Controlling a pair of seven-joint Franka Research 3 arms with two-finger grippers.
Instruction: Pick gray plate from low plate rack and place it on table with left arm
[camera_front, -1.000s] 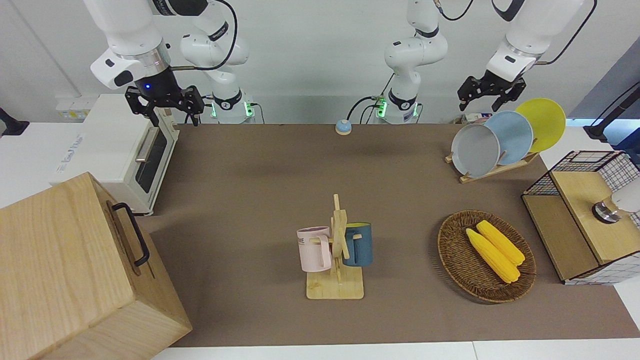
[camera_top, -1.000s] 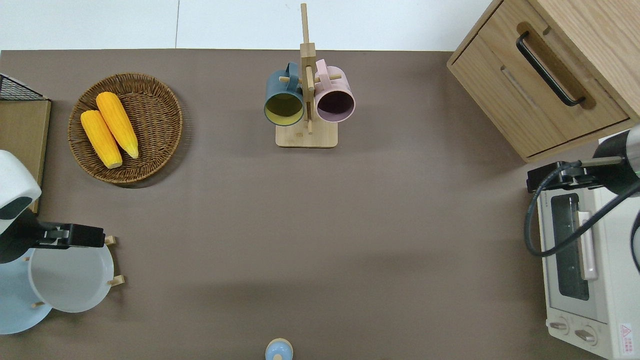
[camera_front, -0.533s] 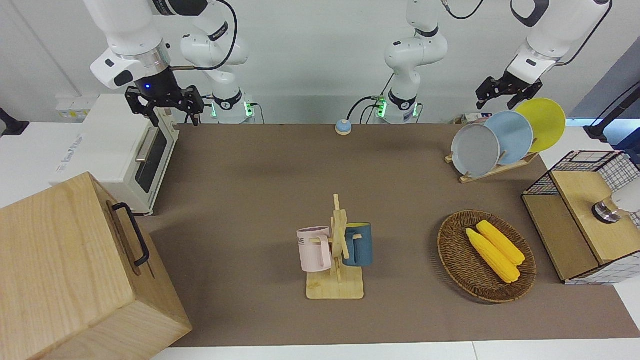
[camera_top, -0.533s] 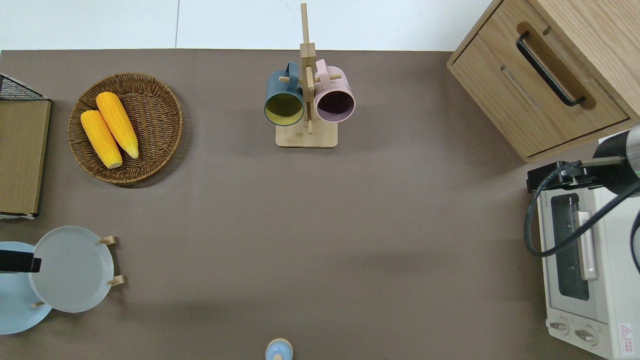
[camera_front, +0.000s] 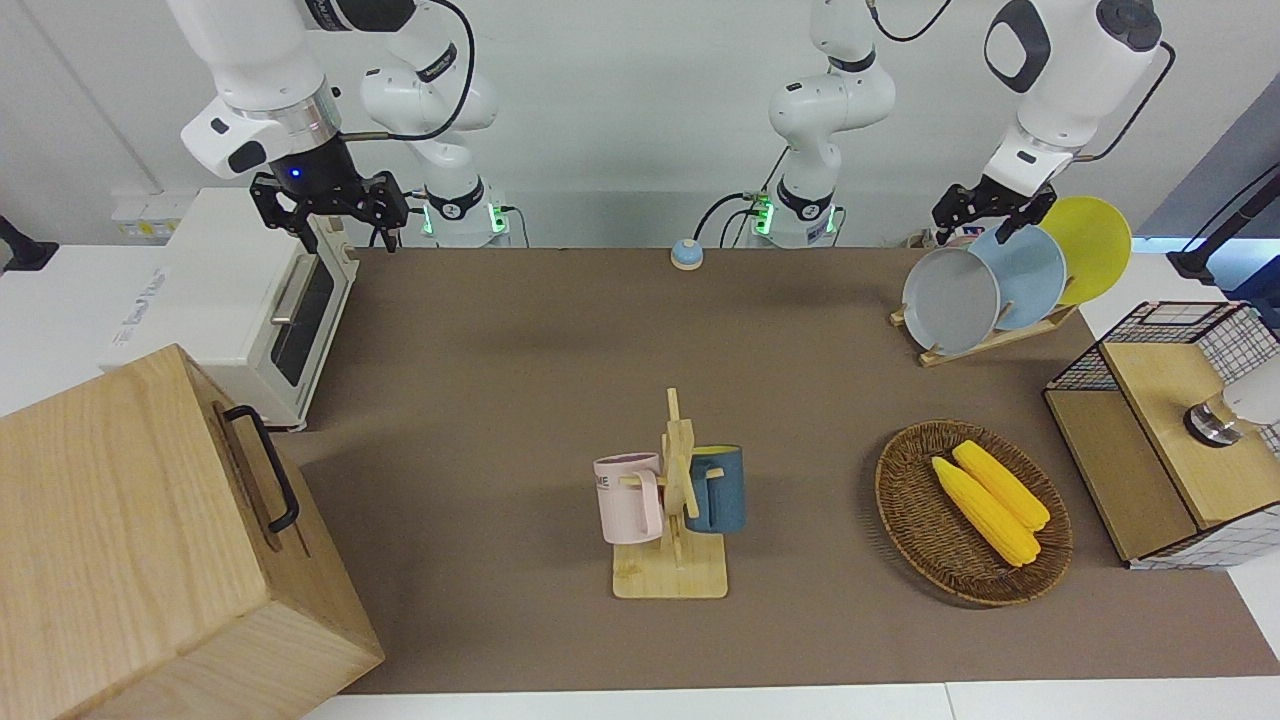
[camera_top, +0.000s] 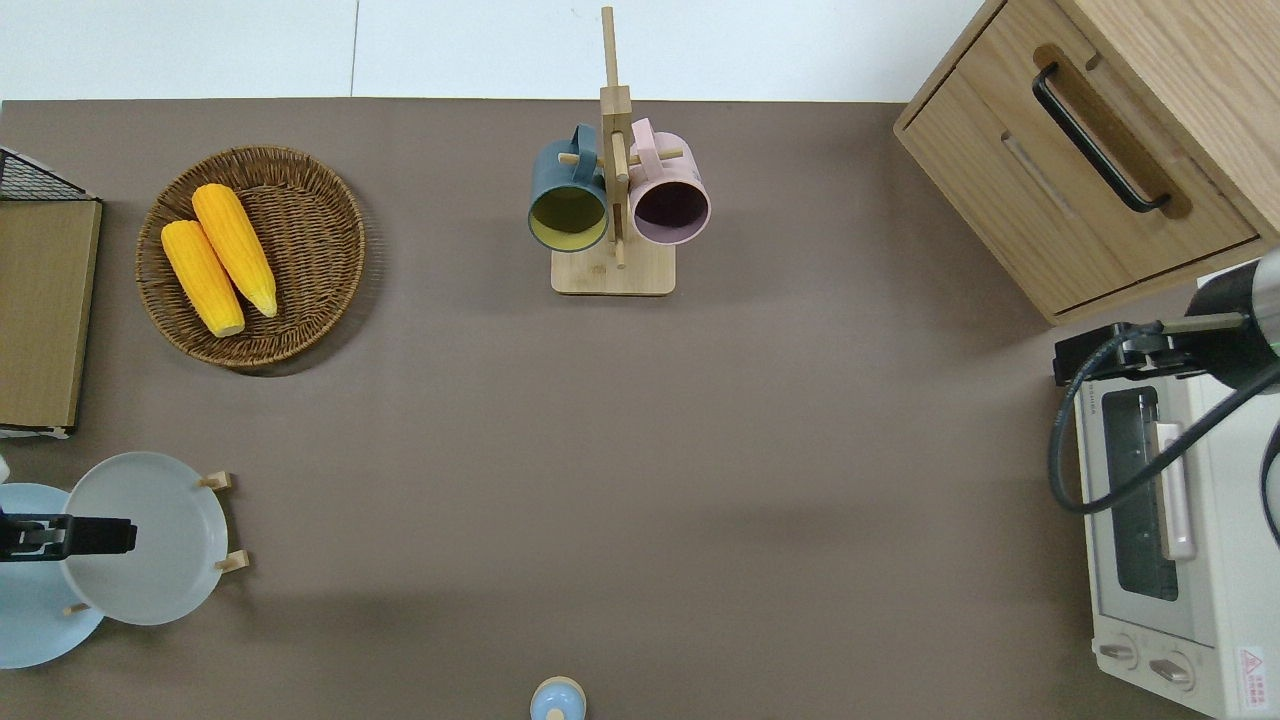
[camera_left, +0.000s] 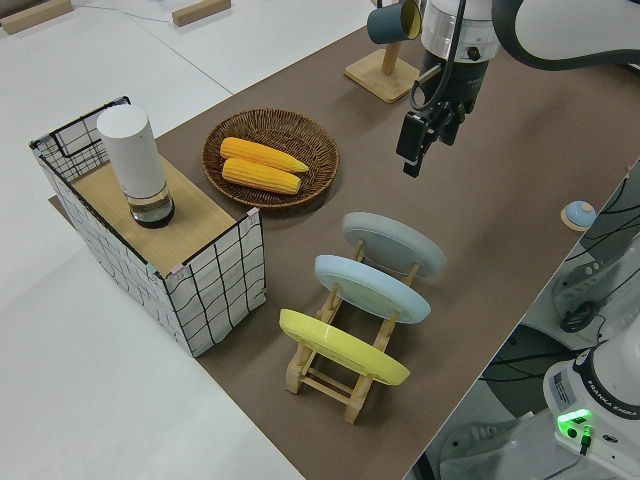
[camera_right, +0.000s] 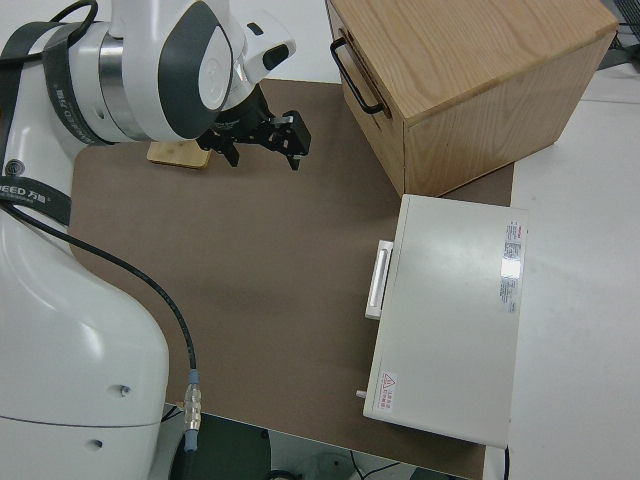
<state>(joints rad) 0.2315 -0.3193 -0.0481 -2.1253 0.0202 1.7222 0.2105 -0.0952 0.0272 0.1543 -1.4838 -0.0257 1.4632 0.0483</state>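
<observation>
The gray plate leans in the slot of the low plate rack that is farthest from the table's end, at the left arm's end of the brown table. It also shows in the overhead view and the left side view. My left gripper hangs open and empty just above the upper rims of the gray and light blue plates. In the overhead view it is over where those two plates overlap. My right gripper is parked, open and empty.
A light blue plate and a yellow plate stand in the same rack. A wicker basket holds two corn cobs. A mug stand, a wire basket, a toaster oven and a wooden cabinet stand around.
My left gripper swung out toward the left arm's end of the table, then came back lower, just above the plates' upper rims. The plates and the right arm have not moved.
</observation>
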